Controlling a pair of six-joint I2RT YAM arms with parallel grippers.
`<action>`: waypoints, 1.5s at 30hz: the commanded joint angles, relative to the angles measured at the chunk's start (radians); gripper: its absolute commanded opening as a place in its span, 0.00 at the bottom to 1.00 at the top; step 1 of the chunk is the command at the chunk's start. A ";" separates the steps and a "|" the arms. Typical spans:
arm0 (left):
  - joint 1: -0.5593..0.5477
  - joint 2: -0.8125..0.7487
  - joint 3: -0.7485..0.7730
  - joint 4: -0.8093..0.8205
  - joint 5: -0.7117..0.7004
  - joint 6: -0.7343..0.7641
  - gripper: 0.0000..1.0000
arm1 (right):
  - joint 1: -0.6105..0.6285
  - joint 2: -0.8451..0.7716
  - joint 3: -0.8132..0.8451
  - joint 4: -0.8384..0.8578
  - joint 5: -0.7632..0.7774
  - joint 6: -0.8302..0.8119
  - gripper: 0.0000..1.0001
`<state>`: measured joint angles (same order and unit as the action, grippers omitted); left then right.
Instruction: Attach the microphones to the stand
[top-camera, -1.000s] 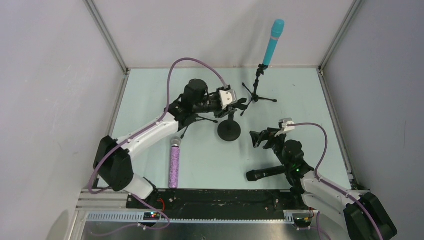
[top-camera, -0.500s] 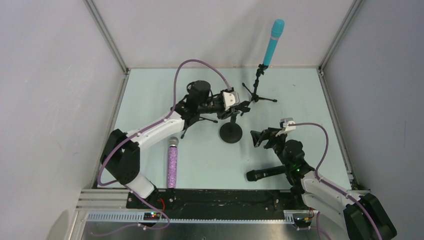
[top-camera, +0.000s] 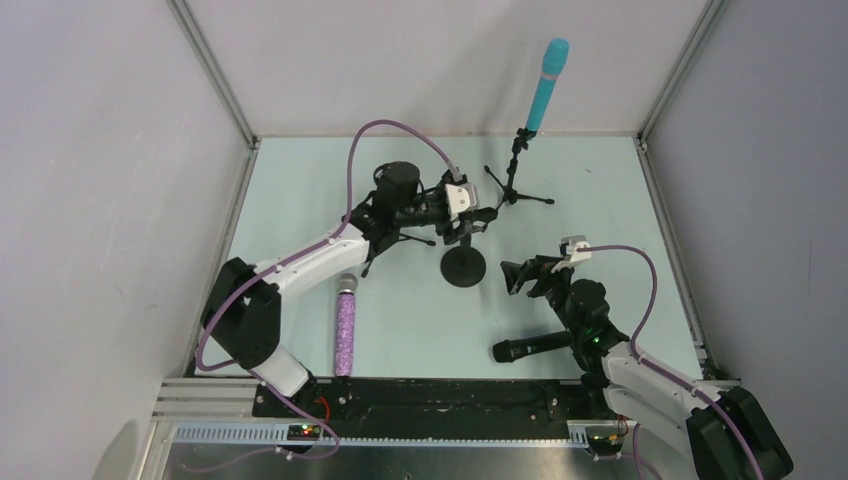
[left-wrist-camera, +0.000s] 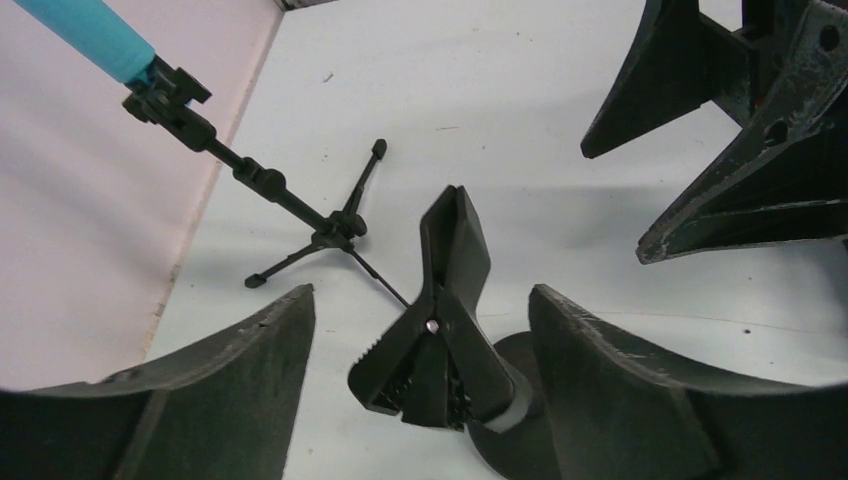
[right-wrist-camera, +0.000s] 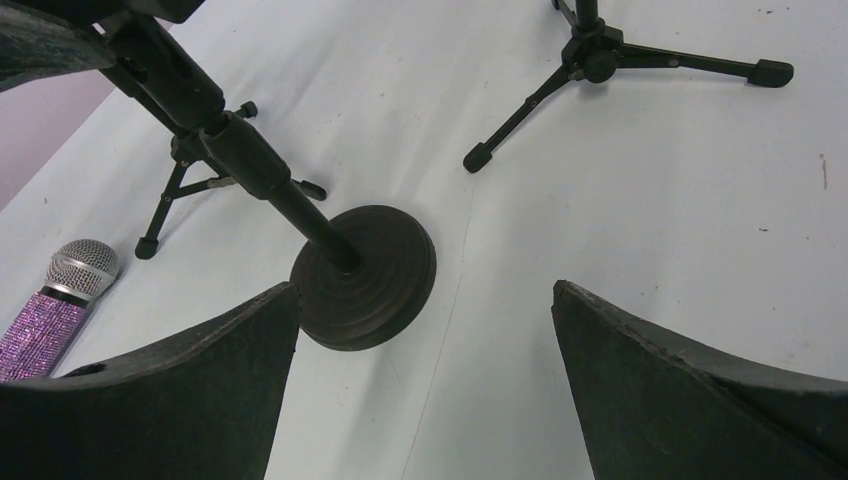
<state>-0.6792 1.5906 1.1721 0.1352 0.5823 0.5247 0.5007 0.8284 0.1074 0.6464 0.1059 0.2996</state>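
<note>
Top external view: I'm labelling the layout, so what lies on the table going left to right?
Purple glitter microphone → round-base stand → black microphone. The tripod stand with the cyan microphone overlaps the black one sideways, so it is left out.

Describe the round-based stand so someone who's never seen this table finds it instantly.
On the pale green table, look mid-table, where the left end effector hovers. The stand there rises from a flat black disc and carries an empty spring clip, unlike the tripod behind it holding the cyan microphone.
</note>
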 joint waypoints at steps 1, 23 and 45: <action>0.006 -0.026 -0.001 0.067 0.001 0.018 0.90 | -0.005 0.005 0.036 0.015 -0.009 0.011 1.00; -0.012 -0.379 -0.209 0.075 -0.019 -0.138 1.00 | -0.008 0.043 0.039 0.033 -0.027 0.027 1.00; -0.359 -0.293 -0.482 0.192 -0.250 -0.270 1.00 | -0.054 0.081 0.042 0.029 -0.048 0.072 1.00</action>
<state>-0.9745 1.2362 0.7086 0.2173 0.4141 0.2989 0.4622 0.9062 0.1093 0.6479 0.0704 0.3462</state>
